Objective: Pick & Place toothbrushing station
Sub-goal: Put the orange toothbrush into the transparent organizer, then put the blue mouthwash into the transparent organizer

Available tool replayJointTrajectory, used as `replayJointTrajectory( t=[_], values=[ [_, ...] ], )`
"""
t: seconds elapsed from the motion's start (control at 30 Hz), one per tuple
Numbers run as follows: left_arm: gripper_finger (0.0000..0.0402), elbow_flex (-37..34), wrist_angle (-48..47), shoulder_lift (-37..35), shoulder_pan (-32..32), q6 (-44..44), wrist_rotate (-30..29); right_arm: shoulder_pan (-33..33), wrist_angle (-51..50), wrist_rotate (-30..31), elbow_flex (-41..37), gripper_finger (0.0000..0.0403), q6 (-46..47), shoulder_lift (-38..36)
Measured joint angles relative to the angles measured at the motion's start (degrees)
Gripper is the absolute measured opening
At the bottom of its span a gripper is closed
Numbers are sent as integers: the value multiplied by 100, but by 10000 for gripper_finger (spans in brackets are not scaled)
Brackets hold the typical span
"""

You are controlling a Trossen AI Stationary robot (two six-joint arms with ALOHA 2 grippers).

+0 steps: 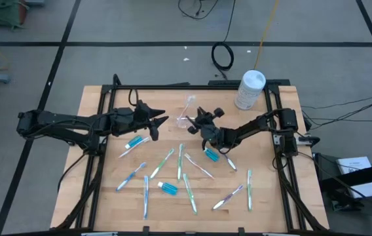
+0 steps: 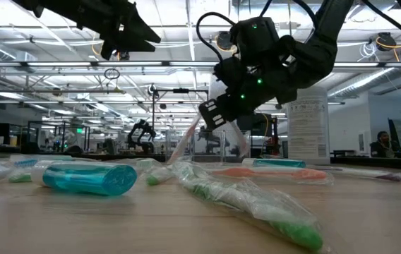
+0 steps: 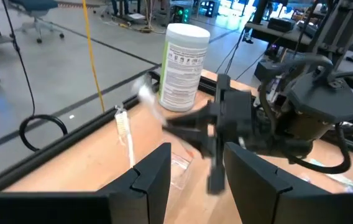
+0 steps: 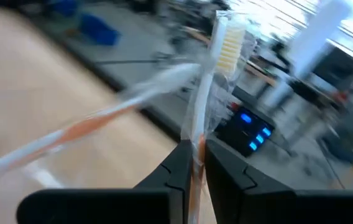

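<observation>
Right end effector [image 1: 194, 122], above mid-bench, is closed on a wrapped toothbrush [image 4: 209, 93]; the brush's long axis runs on past the fingertips, bristle head outermost. A second toothbrush [image 1: 188, 105] stands in the clear cup [image 1: 183, 122] just beside the right end effector, leaning toward 12 o'clock. Left end effector [image 1: 162, 118], at the cup's 9 o'clock, stands partly open, holding nothing. Remaining toothbrushes [image 1: 166, 162] and tubes [image 1: 167, 189] lie toward 6 o'clock.

Grey floor [image 1: 140, 26], ceiling striplights [image 2: 370, 74]
</observation>
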Motion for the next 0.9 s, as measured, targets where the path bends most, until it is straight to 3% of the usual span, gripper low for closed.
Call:
replayJointTrajectory(
  t=[0.1,0.57,0.9],
  values=[
    [152,0,-7,0,-63,-18,0,2,-61,473,0,48,255,0],
    [152,0,-56,0,-374,-130,0,668,-88,476,-2,160,-30,-51],
    [152,0,-393,0,-591,-416,4,831,-117,595,-14,172,-1192,-757]
  ],
)
